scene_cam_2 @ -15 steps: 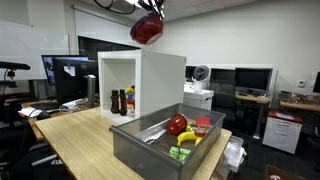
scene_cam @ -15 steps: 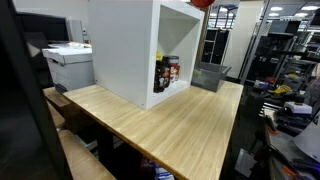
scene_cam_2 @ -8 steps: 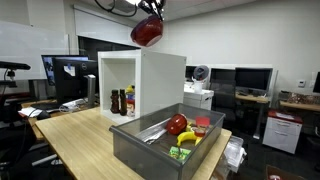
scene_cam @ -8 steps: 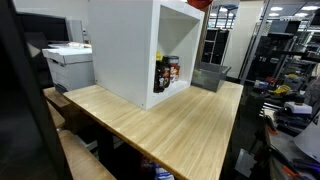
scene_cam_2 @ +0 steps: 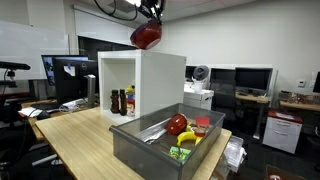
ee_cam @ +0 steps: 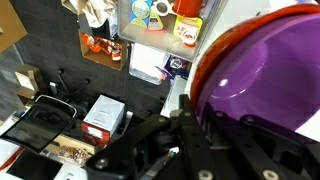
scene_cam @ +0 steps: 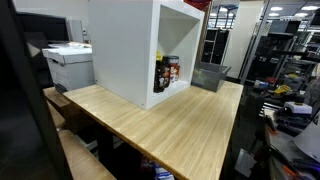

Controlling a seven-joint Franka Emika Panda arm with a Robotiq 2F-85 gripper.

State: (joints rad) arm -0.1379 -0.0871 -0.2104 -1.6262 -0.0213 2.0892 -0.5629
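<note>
red bowl (scene_cam_2: pixel 146 35) is held clamped in the gripper (scene_cam_2: pixel 150 17) at the upper centre of the frame, just above the white cabinet (scene_cam_2: pixel 160 80); a grey bin (scene_cam_2: pixel 140 150) is set on the table (scene_cam_2: pixel 75 135), lower centre.

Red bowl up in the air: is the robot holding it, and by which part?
Yes. The end effector grips the shiny red round bowl, apparently at its upper rim.

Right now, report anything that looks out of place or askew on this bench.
Only the red bowl stands out: it hangs tilted in the end effector, just above the white cabinet. The bottles inside the cabinet stand upright, and the food sits inside the grey bin; nothing looks spilled.
</note>
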